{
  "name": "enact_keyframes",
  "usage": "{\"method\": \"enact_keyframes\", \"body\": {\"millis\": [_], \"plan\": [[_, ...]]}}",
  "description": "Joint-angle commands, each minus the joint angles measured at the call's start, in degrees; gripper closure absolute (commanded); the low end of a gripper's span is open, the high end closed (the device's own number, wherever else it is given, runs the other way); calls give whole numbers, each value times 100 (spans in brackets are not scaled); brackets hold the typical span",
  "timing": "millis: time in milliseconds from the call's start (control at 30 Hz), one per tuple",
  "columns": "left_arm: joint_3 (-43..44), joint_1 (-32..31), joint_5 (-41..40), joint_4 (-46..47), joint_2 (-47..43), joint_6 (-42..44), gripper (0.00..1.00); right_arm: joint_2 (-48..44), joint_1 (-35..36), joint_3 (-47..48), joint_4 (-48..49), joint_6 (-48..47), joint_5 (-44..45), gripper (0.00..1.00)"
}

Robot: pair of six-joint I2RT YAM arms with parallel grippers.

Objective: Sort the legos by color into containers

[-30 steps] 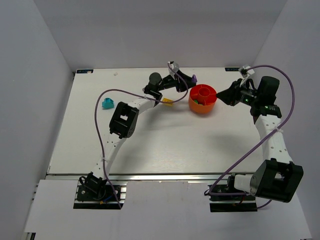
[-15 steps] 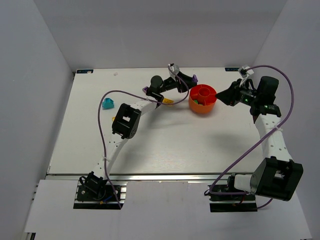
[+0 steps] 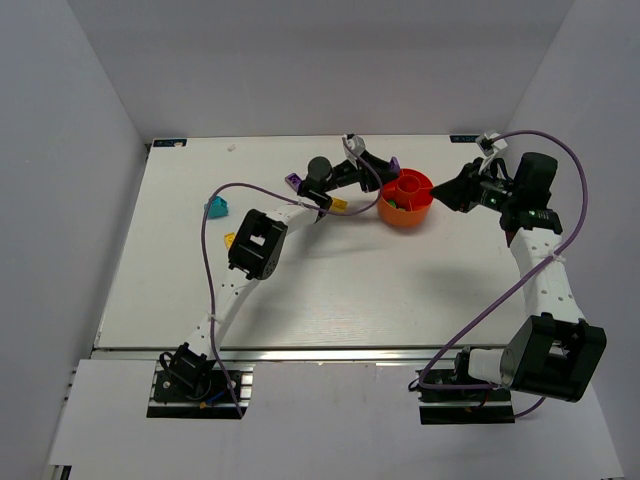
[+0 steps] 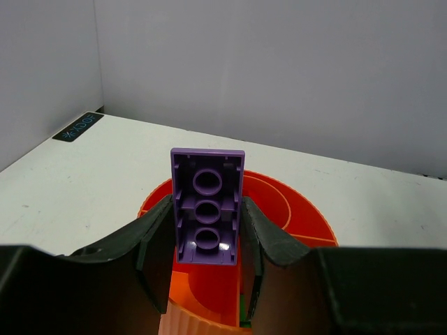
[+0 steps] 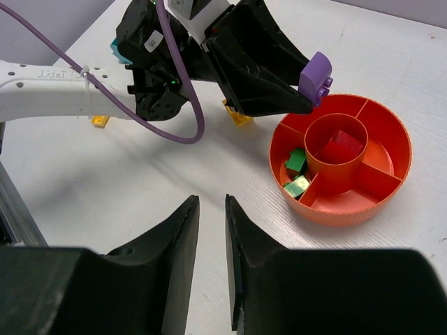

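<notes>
The orange bowl (image 3: 405, 217) stands at the back right of the table. My left gripper (image 3: 388, 172) is shut on a purple lego (image 4: 207, 207) and holds it above the bowl's left rim (image 4: 302, 213). The right wrist view shows this purple lego (image 5: 318, 77) just above the bowl's far-left edge (image 5: 349, 215). Two green legos (image 5: 296, 162) lie in the bowl's left compartment, and a red lego (image 5: 341, 146) lies in the central cup. My right gripper (image 5: 211, 200) is slightly open and empty, hovering right of the bowl (image 3: 447, 195).
A yellow lego (image 3: 338, 205) lies on the table left of the bowl. A second purple lego (image 3: 293, 181), a teal lego (image 3: 215, 208) and another yellow lego (image 3: 229, 239) lie further left. My left arm and its purple cable span that area.
My left gripper has barely moved with the purple lego, staying at the bowl's left rim. The right arm has not moved.
</notes>
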Motion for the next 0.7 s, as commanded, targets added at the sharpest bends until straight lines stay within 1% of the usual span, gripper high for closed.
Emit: {"method": "enact_keyframes", "body": {"millis": [0,100,200,333,567,667], "plan": [[125,-81,-69,50,-126,50,82,11,-32,-1,130,-61,-159,72],[99,-82,-95,15,-134,68,80,2,-32,-10,130,-61,-159,72],[64,-82,-122,6,-134,76,76,11,-24,-19,130,-61,-185,72],[46,-82,-157,-12,-117,41,67,11,-32,-19,130,-61,-176,72],[2,-82,-192,-21,-99,24,60,20,-32,-28,130,-70,-176,71],[-7,-82,-192,-47,-82,15,59,29,-32,-28,130,-79,-176,71]]}}
